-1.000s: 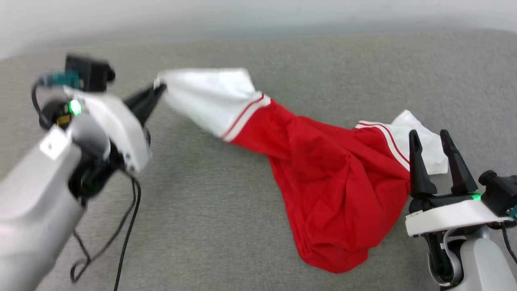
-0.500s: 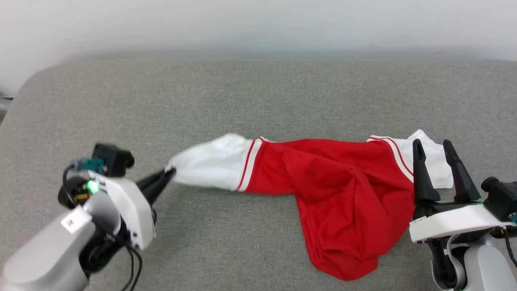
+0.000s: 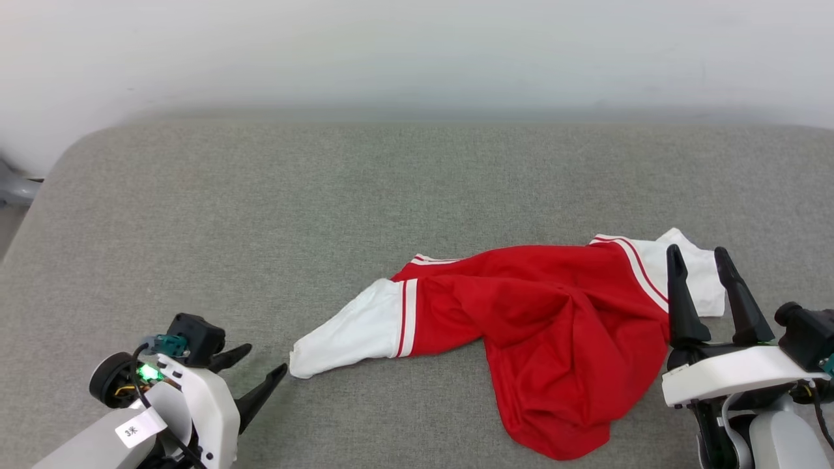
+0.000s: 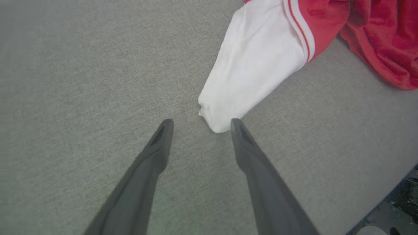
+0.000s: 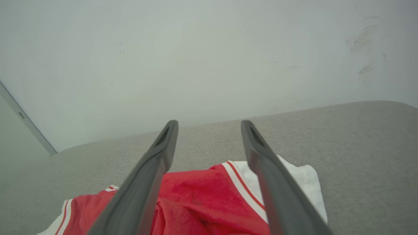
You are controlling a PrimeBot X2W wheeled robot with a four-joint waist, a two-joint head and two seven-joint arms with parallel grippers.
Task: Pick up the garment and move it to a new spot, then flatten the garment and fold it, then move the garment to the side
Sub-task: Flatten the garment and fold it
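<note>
The garment [image 3: 541, 332], a red shirt with white striped sleeves, lies crumpled on the grey cushion at centre right. Its left white sleeve [image 3: 352, 329] stretches toward my left gripper [image 3: 264, 359], which stands open just short of the sleeve tip. In the left wrist view that sleeve tip [image 4: 222, 116] lies on the cushion just ahead of the gripper [image 4: 200, 122], with nothing between the jaws. My right gripper [image 3: 700, 257] is open and level at the garment's right edge, beside the other white sleeve [image 3: 694, 273]. From the right wrist, the gripper [image 5: 209, 125] hovers above the red cloth [image 5: 199, 202].
The grey cushioned surface [image 3: 260, 228] stretches wide to the left and back, ending at a pale wall [image 3: 417, 52]. Its left rounded corner [image 3: 71, 146] drops to the floor. In the left wrist view the cushion's near edge [image 4: 401, 182] shows at lower right.
My left gripper lowered the white sleeve to the cushion, opened and let it go, then drew back slightly. The head camera tilted, shifting the scene. The right gripper stayed put.
</note>
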